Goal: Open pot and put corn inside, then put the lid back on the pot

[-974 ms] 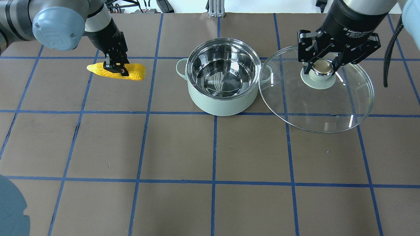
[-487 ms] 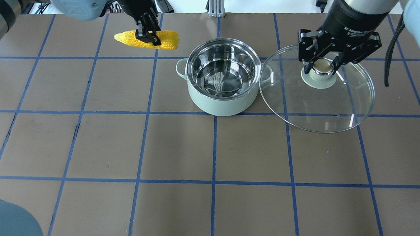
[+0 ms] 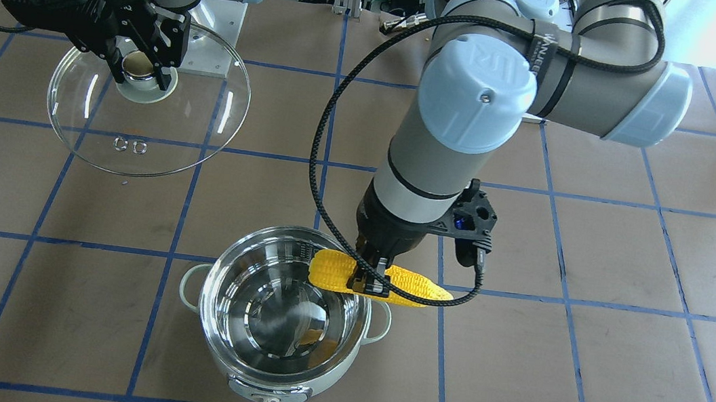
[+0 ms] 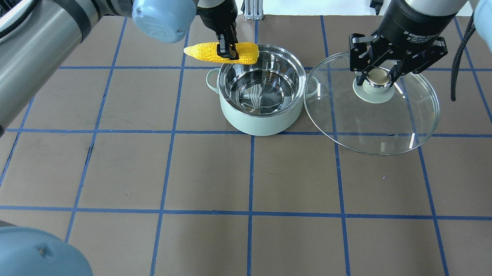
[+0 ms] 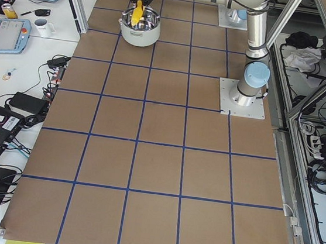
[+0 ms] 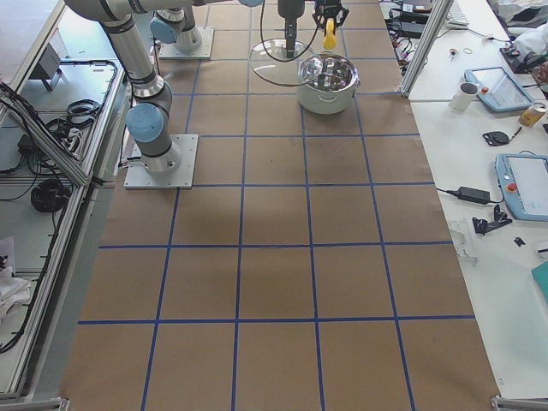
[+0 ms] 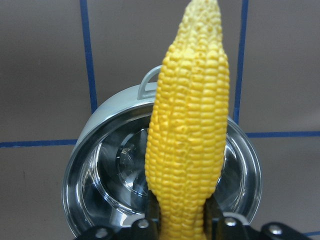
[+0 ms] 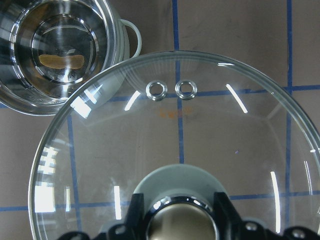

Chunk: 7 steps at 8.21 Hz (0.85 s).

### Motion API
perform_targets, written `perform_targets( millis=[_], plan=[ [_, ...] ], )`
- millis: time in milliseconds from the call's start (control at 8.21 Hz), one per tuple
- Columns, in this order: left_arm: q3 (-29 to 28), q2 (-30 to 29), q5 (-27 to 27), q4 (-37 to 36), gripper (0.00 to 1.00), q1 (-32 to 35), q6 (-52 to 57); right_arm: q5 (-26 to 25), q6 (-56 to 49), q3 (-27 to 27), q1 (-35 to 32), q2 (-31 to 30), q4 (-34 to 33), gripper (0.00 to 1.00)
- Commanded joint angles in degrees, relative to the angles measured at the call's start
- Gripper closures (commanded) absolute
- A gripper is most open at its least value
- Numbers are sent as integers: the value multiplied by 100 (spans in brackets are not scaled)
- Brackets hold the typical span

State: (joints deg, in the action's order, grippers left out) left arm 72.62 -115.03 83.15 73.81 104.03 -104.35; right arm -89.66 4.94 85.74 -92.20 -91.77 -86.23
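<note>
Brown paper ruled with blue tape into squares covers the table (image 4: 210, 174), and on it the changes sit toward the left of the overhead view. A second ago the corn (image 4: 204, 52) hung low over the table, well to the left of the pot (image 4: 255, 123). Half a second ago it was higher and nearer, yet short of the rim. Now its blunt end overlaps the pot's far-left rim, while the pointed end sticks out to the robot's left, clear of the pot. The left gripper (image 4: 226, 52) pinches the cob across its middle, jaws narrowed onto the kernels from both sides. The left arm has swung in from the view's left edge and now stretches diagonally across that half, wrist turned down, fingers pointing at the table. From the left wrist camera the cob runs away from the jaws, with the open steel bowl below it.

To the right, pot, lid (image 4: 369, 123) and right arm match both earlier pictures. The lid's left edge overlaps the pot's right handle. The right gripper (image 4: 377, 79) points straight down from an arm entering at top right, its jaws closed around the knob (image 8: 181, 225). Whether the lid's rim touches the table I cannot tell.
</note>
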Motion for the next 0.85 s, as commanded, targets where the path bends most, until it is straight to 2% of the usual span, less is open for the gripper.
perform_targets(
  millis=[0,244,731],
  plan=[
    [-308,-396,0,-332,100,275,-524,1,-10,-4,0,2,1,74],
    [-634,-914,35,-384,100,459,-875,1,-10,-4,0,2,1,74],
    [-688,-1057,-9,-543,100,478,-1052,-8,-19,-4,0,2,1,74]
  ],
)
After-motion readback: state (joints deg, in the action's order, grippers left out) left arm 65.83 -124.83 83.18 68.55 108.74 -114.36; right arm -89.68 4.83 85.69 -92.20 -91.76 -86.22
